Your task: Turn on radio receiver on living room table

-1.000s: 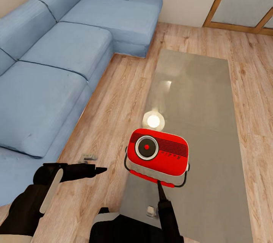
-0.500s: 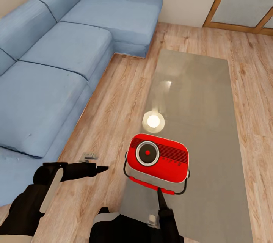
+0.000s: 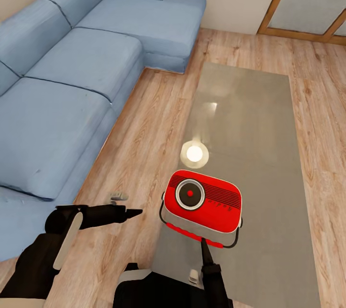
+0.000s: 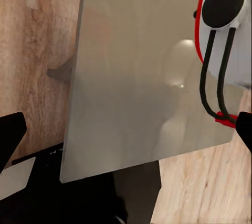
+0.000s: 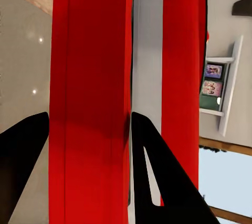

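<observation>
We see the radio receiver [image 3: 204, 204] held tilted above the table [image 3: 269, 164], with our right gripper [image 5: 86, 145] closed on its handle. Our left gripper [image 3: 129, 212] hovers beside the table; it is open.

Both arms forward, low.
Left gripper [image 3: 129, 213] stretched level off the worktop's near-left edge, jaws wide open; right gripper [image 3: 203, 246] reaching up over the near edge, jaws closed on the radio's handle.

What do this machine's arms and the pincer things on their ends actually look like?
Both arms are bulky and matte black. The left arm has rounded segments and a pale grey-beige strip along its side. The left tool tapers to slim, pointed black fingers. The right arm is plain black, with a small pale block beside it; the right tool ends in black wedge-shaped fingers.
</observation>
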Motion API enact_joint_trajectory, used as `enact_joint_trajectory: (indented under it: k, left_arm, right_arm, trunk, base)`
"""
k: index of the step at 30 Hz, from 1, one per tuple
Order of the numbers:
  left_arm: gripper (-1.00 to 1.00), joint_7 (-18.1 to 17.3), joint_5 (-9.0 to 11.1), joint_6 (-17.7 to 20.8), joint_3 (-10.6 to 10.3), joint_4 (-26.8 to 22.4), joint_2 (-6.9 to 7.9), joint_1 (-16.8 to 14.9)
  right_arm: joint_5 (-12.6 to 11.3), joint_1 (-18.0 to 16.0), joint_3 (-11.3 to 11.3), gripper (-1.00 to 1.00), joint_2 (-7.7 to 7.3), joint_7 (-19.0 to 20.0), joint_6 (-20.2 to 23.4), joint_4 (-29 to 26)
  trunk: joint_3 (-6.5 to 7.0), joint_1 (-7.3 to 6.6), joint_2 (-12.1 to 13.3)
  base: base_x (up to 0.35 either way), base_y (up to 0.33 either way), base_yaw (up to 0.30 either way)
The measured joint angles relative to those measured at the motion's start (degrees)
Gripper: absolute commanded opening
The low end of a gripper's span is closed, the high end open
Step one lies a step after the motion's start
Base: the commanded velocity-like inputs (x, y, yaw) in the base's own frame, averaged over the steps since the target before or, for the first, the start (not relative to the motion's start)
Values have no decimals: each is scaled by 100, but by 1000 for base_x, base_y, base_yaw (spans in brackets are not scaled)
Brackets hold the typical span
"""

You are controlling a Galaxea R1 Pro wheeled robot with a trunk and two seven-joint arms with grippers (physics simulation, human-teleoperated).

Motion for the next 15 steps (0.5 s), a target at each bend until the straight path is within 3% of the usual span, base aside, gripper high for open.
enact_joint_trajectory:
  k: [5, 11, 13, 15]
  left_arm:
    - [100, -7, 0, 0, 0, -78, -92, 0]
    - [100, -35, 4, 0, -10, -195, -429, -25]
    - [100, -38, 13, 0, -16, -219, -628, -117]
    - [100, -88, 20, 0, -25, -232, -825, -229]
  right_arm:
    - [-6, 0, 0, -100, 1, 6, 6, 5]
    - [-15, 1, 11, -100, 12, 43, 37, 101]
    - [-29, 2, 17, -100, 103, 74, 15, 320]
    - [-29, 4, 25, -100, 302, 88, -48, 817]
  trunk:
    - [0, 0, 0]
    - [0, 0, 0]
    - [0, 0, 0]
    - [0, 0, 0]
  base:
    - [0, 0, 0]
    - [0, 0, 0]
    - [0, 0, 0]
    - [0, 0, 0]
